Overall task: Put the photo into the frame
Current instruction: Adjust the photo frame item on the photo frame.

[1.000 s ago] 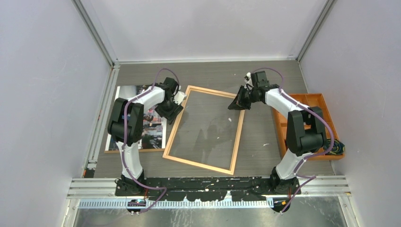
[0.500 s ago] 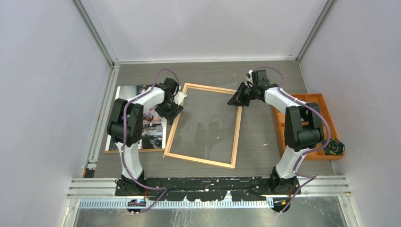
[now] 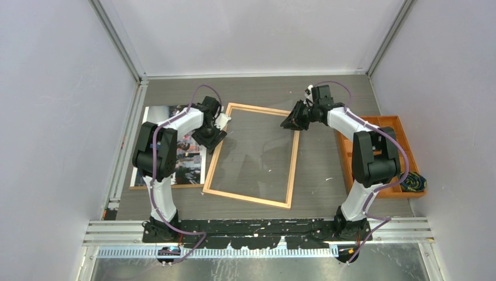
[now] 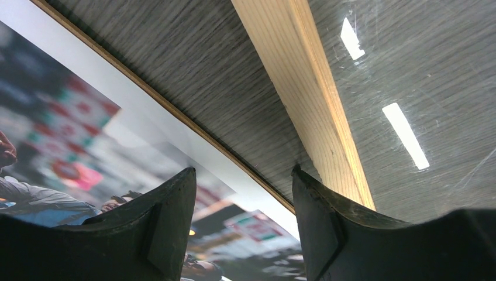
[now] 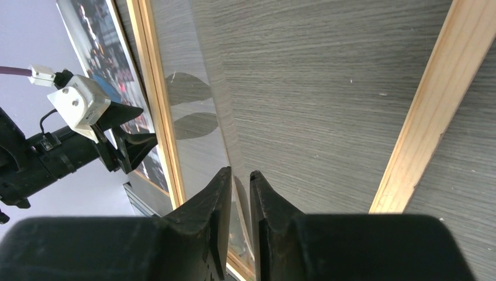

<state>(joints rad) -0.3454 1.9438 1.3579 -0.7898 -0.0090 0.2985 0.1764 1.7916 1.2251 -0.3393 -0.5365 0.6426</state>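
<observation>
The glossy crowd-scene photo (image 3: 192,159) lies left of the thin light-wood frame (image 3: 245,198), not yet inserted. The left gripper (image 4: 243,175) is spread and the right gripper (image 5: 240,175) barely parted, the left empty, the right with the clear sheet's edge between its fingers. The likely next move is to grasp the photo's edge.

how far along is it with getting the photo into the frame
Early. Done: the thin light-wood rectangular frame lies flat, centre empty. In hand: the clear sheet's edge, between the right claw's fingers; the open left claw hovers over the gap between the frame and the glossy crowd-scene photo, face up beside it; the right claw, jaws barely parted, sits at the frame's far right corner. Left: lift the photo and seat it inside.
</observation>
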